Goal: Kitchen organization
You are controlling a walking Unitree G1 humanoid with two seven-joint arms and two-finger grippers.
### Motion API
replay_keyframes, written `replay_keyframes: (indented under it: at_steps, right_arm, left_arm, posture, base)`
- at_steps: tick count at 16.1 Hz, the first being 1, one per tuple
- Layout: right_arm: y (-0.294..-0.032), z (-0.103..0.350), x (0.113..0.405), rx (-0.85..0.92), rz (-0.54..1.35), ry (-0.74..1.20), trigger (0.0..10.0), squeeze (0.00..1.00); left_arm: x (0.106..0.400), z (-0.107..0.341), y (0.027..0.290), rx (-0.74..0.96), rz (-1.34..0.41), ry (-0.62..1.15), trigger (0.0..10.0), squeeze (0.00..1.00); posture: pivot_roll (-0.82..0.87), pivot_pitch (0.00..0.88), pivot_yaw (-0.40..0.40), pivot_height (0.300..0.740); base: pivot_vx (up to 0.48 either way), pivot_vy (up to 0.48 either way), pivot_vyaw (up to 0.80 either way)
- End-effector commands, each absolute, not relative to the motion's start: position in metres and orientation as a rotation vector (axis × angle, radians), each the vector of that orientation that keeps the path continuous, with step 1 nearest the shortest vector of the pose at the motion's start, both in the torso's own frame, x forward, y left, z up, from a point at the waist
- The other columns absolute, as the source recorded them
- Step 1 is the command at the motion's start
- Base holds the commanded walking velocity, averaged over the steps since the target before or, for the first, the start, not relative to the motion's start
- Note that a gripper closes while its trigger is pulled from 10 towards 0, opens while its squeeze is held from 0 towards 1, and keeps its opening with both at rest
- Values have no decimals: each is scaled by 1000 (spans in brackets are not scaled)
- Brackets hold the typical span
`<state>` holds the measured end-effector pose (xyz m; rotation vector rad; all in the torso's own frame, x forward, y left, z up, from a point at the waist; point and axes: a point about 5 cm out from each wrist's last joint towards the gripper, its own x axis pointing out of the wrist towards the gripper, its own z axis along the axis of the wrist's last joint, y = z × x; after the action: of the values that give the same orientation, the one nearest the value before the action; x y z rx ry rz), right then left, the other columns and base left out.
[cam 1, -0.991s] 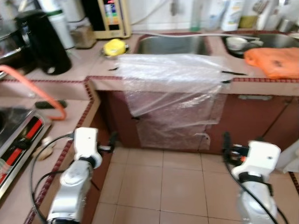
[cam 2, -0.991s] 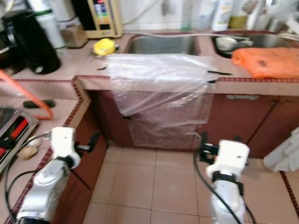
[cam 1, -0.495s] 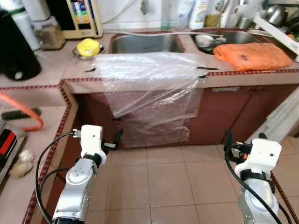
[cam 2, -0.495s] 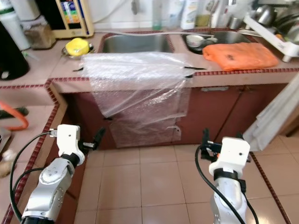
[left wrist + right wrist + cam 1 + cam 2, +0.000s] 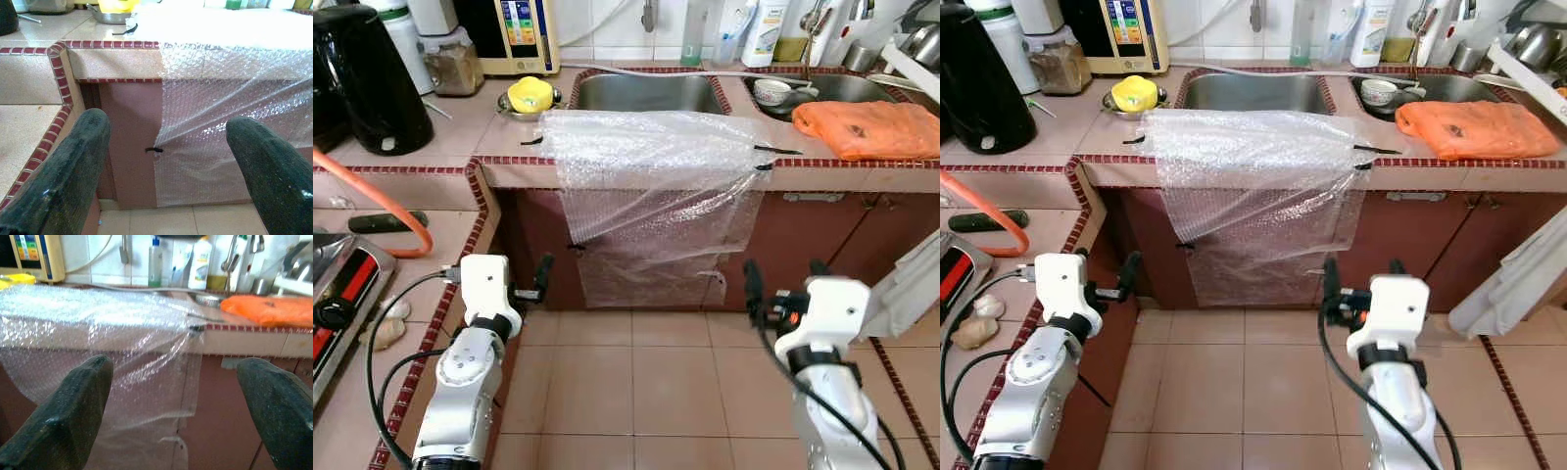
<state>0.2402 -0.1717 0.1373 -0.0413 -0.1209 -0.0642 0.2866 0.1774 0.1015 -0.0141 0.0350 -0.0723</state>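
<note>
While we face the tiled counter (image 5: 431,157), a bubble wrap sheet (image 5: 656,186) drapes from its top, beside the sink (image 5: 646,93), down over the cabinet front. Our left gripper (image 5: 543,277) and right gripper (image 5: 781,286) hover low before it, fingers spread, holding nothing.

The view now sits squarer to the bubble wrap (image 5: 651,186); the right end effector (image 5: 781,284) stands nearer it than before.
</note>
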Motion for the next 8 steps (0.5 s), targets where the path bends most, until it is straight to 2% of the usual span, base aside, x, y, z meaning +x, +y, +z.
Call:
replay_keyframes:
  at_steps: [1,6,7,8]
  right_arm:
    - [-178,141,241,-54,-84,-126,10000,0]
    - [-179,146,247,-247,-43,-127,10000,0]
    - [-174,145,247,-197,-16,-125,10000,0]
    - [-172,145,246,-217,-38,-124,10000,0]
  left_arm:
    - [284,103,178,-13,-83,29,10000,0]
    - [278,110,169,-2,-143,-18,10000,0]
    - [277,110,170,-5,-142,-24,10000,0]
    - [277,112,172,-3,-140,-30,10000,0]
  posture:
    - [-43,40,10,740]
    - [-40,33,-13,740]
    - [-36,33,-10,740]
    - [-37,32,-7,740]
  base:
    - [0,0,0]
    - [0,0,0]
    - [0,0,0]
    - [255,0,0]
